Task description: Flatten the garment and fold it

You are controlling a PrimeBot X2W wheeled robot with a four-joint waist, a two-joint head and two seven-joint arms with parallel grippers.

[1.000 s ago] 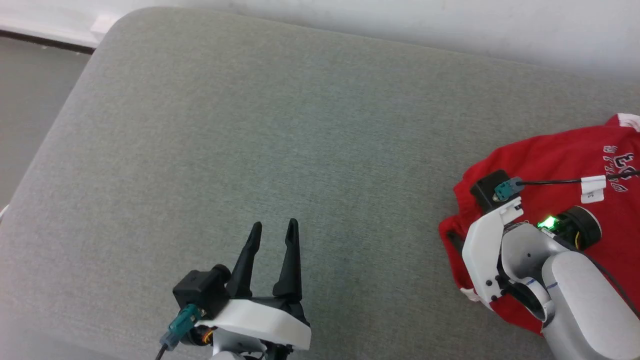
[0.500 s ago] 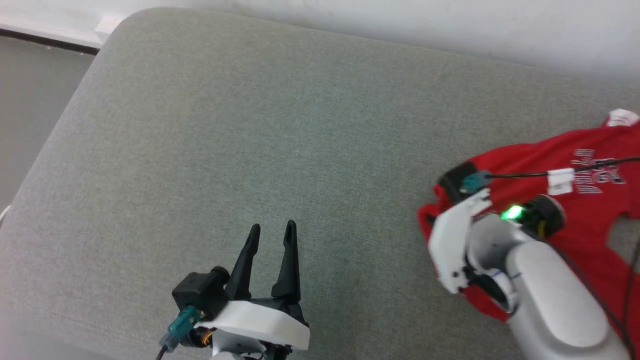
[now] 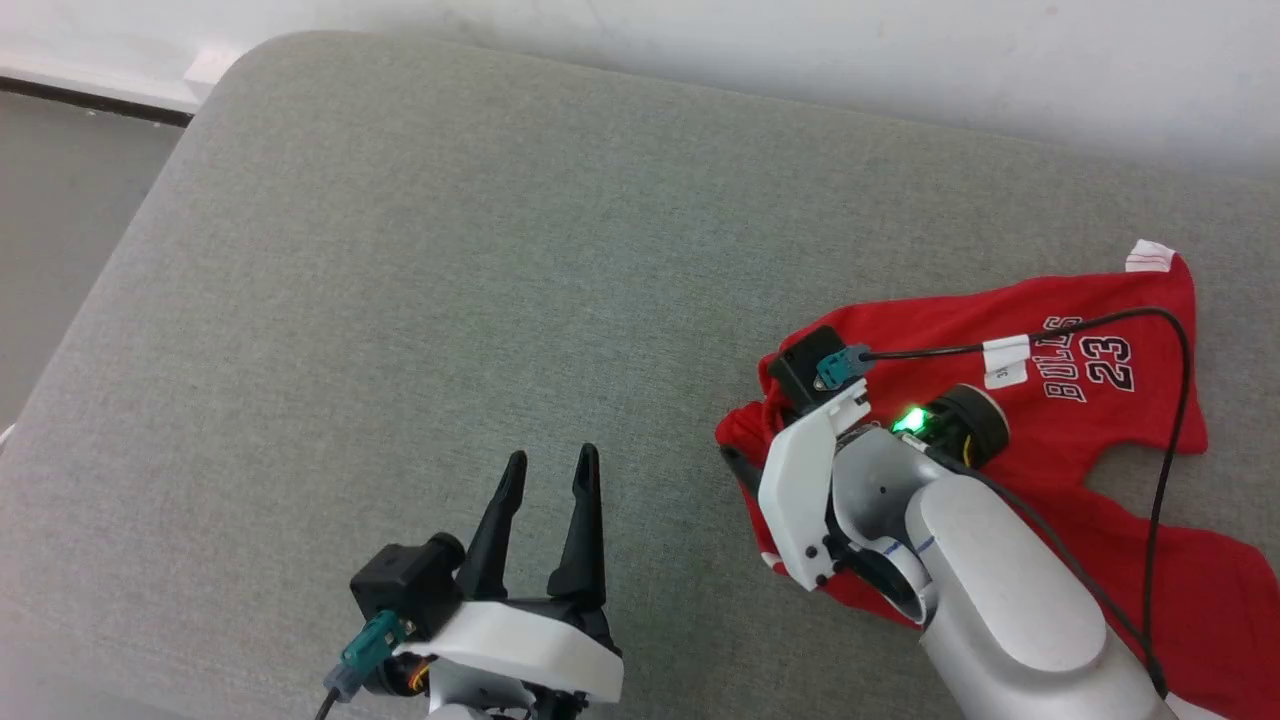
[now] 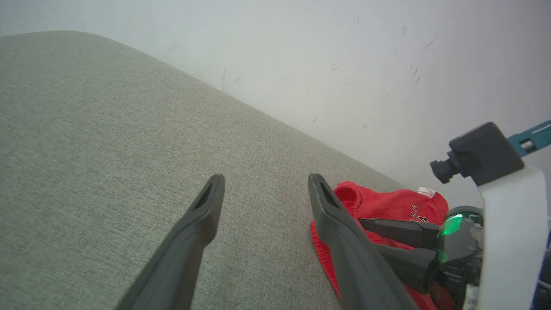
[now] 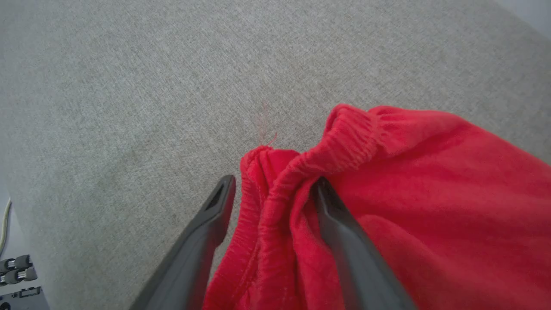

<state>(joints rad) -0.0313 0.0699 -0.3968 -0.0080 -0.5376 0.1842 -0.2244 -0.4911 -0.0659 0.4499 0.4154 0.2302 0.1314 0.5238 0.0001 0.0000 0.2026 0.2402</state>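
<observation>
1. The right gripper [image 5: 273, 189] was spread open, the bunched waistband [image 5: 353, 133] of the shorts [image 5: 430, 193] lying between its fingers.
2. The left gripper [image 3: 550, 462] was held open near the cushion's [image 3: 500, 250] front edge.
3. The shorts were being drawn left across the cushion.

Head view: the right arm [image 3: 1000, 580] covers the near-left part of the garment [image 3: 1150, 425], waistband included; the cloth is cut off at the right and near edges. Right wrist view: bunched waistband hides the inner finger faces of the right gripper [image 5: 271, 189]; contact cannot be determined. Left wrist view: the print [image 4: 415, 211] is too small to read
</observation>
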